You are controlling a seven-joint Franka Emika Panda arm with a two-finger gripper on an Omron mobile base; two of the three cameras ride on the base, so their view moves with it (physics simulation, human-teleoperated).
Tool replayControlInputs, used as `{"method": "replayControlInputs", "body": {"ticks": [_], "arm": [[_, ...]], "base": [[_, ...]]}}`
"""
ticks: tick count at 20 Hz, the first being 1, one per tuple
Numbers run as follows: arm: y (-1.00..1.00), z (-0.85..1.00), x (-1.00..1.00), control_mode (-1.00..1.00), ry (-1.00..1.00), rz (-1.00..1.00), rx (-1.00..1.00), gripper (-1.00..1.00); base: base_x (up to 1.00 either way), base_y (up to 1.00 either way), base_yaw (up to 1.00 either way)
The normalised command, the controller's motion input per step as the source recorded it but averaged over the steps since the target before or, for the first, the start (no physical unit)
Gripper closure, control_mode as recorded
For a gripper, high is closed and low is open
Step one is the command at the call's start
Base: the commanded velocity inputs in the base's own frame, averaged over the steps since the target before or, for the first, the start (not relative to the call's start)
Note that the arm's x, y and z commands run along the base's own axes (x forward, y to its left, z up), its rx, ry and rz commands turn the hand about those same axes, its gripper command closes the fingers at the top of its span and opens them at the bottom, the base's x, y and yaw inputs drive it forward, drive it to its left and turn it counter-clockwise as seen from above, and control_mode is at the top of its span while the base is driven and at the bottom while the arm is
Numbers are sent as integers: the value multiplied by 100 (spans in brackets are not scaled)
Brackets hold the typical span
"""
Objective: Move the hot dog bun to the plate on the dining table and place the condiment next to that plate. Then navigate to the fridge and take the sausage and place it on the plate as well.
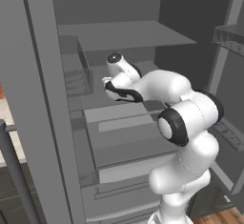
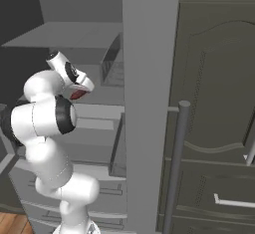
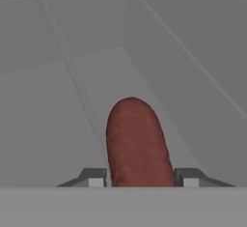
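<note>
While the arm reaches deep into the open fridge, we get a clear picture of the step in hand: taking the sausage. On the left of the left base view, the fridge's grey door edge stands tall; moving right, the shelves run back into the dark interior, and the white arm stretches over a shelf with its wrist turned down toward it.

Over in the right base view, the arm comes in from the left, the hand dipped at the shelf, with the open door panel standing just to its right.

And now the hand view, the money shot! The sausage lies on the grey shelf floor, running straight away from the camera, and it sits right between the two grey fingertips of the tool. Those tips hug both flanks of the link, so the tool looks clenched on the sausage, or at the very edge of it.

What should count now, by my reckoning: a firm, centred squeeze before any lift, because a round link can roll out. Then a straight rise off the shelf and a slow pull back, keeping clear of the shelf above and the door edge.
</note>
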Motion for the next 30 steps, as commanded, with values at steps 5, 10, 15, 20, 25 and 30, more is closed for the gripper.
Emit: {"method": "replayControlInputs", "body": {"ticks": [5, 10, 15, 20, 25, 30], "arm": [[-16, -7, -100, -100, -2, 0, 9, 100], [0, 68, -100, -100, 4, 6, 10, 100], [0, 69, -100, -100, 11, 8, 1, 100], [-1, 59, -100, -100, 15, 5, 0, 100], [-5, 29, -96, -100, 23, 5, 0, 100], [0, 7, -76, -100, 22, 2, -2, 100]], "base": [[0, 0, 0], [0, 0, 0], [0, 0, 0], [0, 0, 0], [0, 0, 0], [0, 0, 0]]}}
